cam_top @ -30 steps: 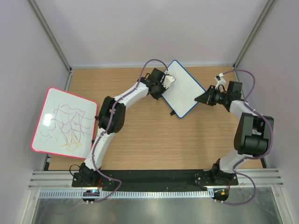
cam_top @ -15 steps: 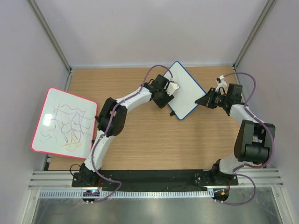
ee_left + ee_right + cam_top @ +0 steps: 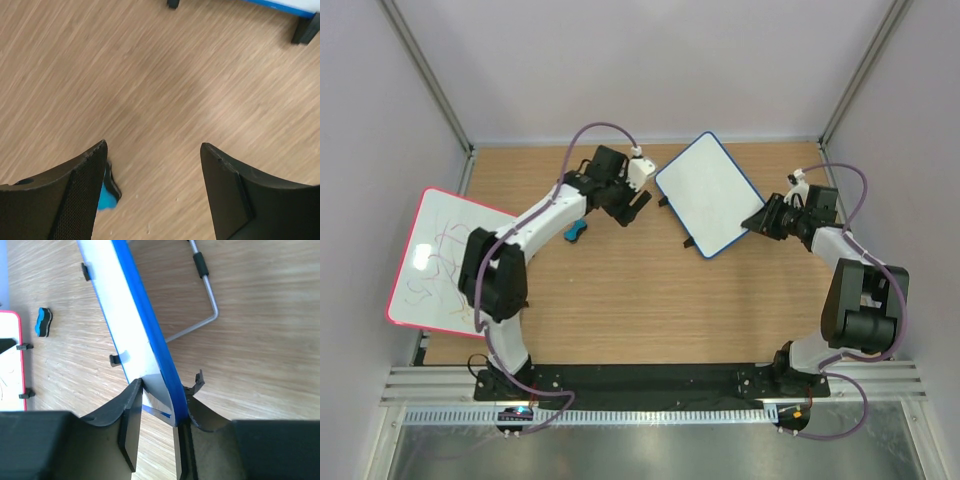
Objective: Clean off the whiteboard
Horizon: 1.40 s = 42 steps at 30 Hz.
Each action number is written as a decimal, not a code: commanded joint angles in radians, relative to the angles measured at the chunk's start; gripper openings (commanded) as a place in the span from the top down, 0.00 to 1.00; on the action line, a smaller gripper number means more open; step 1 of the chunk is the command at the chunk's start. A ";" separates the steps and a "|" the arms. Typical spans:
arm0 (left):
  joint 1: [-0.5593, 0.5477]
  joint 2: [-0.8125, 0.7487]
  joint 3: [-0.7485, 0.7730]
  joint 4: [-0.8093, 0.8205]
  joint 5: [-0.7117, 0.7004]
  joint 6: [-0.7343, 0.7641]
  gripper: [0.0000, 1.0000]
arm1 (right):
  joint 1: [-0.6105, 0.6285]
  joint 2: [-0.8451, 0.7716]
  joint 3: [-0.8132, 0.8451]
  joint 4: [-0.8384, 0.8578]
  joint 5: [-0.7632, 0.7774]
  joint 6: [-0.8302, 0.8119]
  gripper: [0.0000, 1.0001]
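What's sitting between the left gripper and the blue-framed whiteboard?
Nothing visible: only wooden table shows between the open left gripper and the whiteboard. The right gripper is opening around the board's far edge; the blue eraser lies on the left gripper's other side, away from the board.

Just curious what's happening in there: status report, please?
Left gripper open, empty, over wooden table beside small blue eraser. Right gripper opening around edge of blue-framed white rectangular whiteboard, tilted, surface looks clean. Nothing lying on it.
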 commanded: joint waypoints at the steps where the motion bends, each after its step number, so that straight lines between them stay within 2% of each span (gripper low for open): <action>1: 0.021 -0.122 -0.106 -0.022 0.025 0.034 0.25 | 0.003 -0.011 -0.034 -0.096 0.127 -0.025 0.66; 7: 0.040 -0.227 -0.249 0.006 0.021 0.051 0.24 | 0.003 -0.040 -0.035 -0.071 0.119 0.000 0.62; 14: 0.051 -0.236 -0.266 0.011 0.027 0.046 0.24 | 0.003 -0.098 -0.034 -0.080 0.087 0.008 0.38; 17: 0.049 -0.234 -0.264 0.009 0.030 0.043 0.24 | 0.003 -0.115 -0.017 -0.117 0.067 -0.008 0.32; 18: 0.051 -0.236 -0.267 0.011 0.031 0.043 0.24 | 0.003 -0.121 -0.012 -0.123 0.064 -0.009 0.25; 19: 0.049 -0.239 -0.269 0.011 0.036 0.043 0.24 | 0.003 -0.141 -0.014 -0.129 0.060 -0.012 0.24; 24: 0.051 -0.267 -0.281 -0.038 0.062 0.043 0.24 | 0.003 -0.240 -0.030 -0.165 0.081 0.000 0.02; 28: 0.051 -0.374 -0.359 -0.069 0.053 0.049 0.21 | 0.003 -0.394 -0.086 -0.223 0.252 0.052 0.00; 29: 0.051 -0.398 -0.370 -0.083 0.047 0.052 0.21 | 0.003 -0.468 -0.102 -0.229 0.368 0.072 0.00; 31: 0.051 -0.460 -0.399 -0.127 0.019 0.063 0.19 | 0.003 -0.535 -0.153 -0.258 0.476 0.121 0.00; 32: 0.049 -0.477 -0.410 -0.143 0.010 0.065 0.18 | 0.003 -0.591 -0.187 -0.267 0.591 0.139 0.00; 36: 0.051 -0.575 -0.522 -0.152 -0.099 0.083 0.15 | 0.003 -0.725 -0.268 -0.284 0.768 0.210 0.00; 42: 0.051 -0.766 -0.782 -0.040 -0.212 0.072 0.09 | 0.003 -0.883 -0.389 -0.280 0.845 0.268 0.00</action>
